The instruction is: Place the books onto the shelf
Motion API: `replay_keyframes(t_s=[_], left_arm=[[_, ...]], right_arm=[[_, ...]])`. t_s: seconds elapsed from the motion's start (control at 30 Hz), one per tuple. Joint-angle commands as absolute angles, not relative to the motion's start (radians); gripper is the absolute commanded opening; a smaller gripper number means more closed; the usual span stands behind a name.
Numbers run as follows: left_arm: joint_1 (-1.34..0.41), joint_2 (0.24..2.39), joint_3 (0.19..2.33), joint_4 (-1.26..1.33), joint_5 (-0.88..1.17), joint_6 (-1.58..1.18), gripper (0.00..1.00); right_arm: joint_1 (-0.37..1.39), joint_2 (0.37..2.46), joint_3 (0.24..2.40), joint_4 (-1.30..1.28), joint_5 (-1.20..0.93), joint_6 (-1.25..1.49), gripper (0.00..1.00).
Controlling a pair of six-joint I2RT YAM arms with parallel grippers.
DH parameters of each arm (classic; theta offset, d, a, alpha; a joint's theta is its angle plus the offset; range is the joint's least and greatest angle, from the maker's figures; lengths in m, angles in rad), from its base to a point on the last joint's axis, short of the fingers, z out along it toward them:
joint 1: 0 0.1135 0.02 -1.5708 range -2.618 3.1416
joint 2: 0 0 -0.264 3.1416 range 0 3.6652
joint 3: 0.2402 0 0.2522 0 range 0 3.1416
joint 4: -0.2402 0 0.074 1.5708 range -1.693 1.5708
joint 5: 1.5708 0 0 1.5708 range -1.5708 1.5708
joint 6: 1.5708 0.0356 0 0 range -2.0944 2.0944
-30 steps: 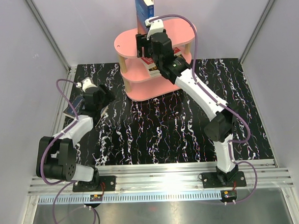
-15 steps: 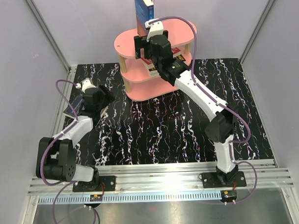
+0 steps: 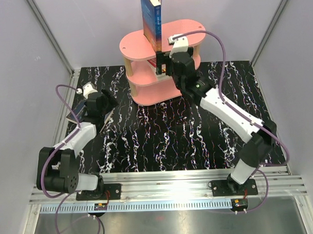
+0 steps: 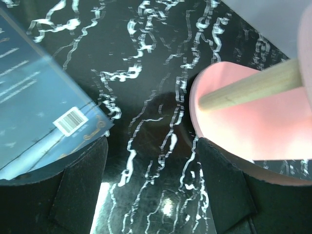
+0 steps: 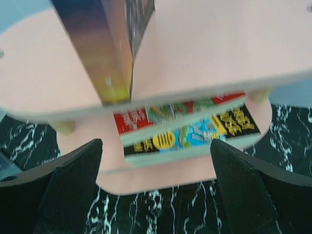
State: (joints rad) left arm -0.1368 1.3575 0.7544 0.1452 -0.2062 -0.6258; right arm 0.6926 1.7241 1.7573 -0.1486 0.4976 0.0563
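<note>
Standing upright on top of the shelf (image 3: pixel 136 46), a blue book (image 3: pixel 151 22); right gripper (image 5: pixel 156 144) and left gripper (image 4: pixel 148 146) both spread wide, empty.

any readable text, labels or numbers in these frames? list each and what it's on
No text is legible.
Barcode label on the blue book, left wrist view: digits too small to read.
White print lines on that cover: too small.
Yellow lettering on the lower stacked book in the shelf: blurred.
Red lettering on the upper stacked book: blurred.
Spine of the upright book on top: blurred.
</note>
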Motion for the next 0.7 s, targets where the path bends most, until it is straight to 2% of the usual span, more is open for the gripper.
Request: replay_keyframes(t_s=[0.0,0.03,0.1,0.13,0.27,0.37,0.5,0.67], left_arm=[[-0.129,1.315,0.749,0.112,-0.317,-0.643,0.78],[-0.118,1.315,0.759,0.092,-0.363,-0.647,0.79],[-0.089,1.330,0.770,0.038,-0.390,-0.644,0.81],[-0.043,1.344,0.779,0.028,-0.396,-0.644,0.82],[0.101,1.472,0.854,0.003,-0.341,-0.684,0.82],[0.167,1.609,0.928,0.003,-0.307,-0.709,0.80],[0.212,1.756,1.105,-0.024,-0.360,-0.652,0.80],[0.319,1.861,1.126,0.046,-0.287,-0.727,0.76]], right_arm=[[0.765,1.553,1.617,-0.106,0.619,0.103,1.00],[0.855,1.519,1.494,-0.062,0.703,0.086,1.00],[0.940,1.442,1.389,0.032,0.753,0.070,1.00],[1.006,1.425,1.328,0.020,0.770,0.099,1.00],[1.090,1.391,1.197,-0.129,0.712,0.358,1.00],[1.124,1.390,1.112,-0.168,0.651,0.446,1.00],[1.155,1.367,1.057,-0.224,0.612,0.515,1.00],[1.157,1.304,0.948,-0.221,0.539,0.572,1.00]])
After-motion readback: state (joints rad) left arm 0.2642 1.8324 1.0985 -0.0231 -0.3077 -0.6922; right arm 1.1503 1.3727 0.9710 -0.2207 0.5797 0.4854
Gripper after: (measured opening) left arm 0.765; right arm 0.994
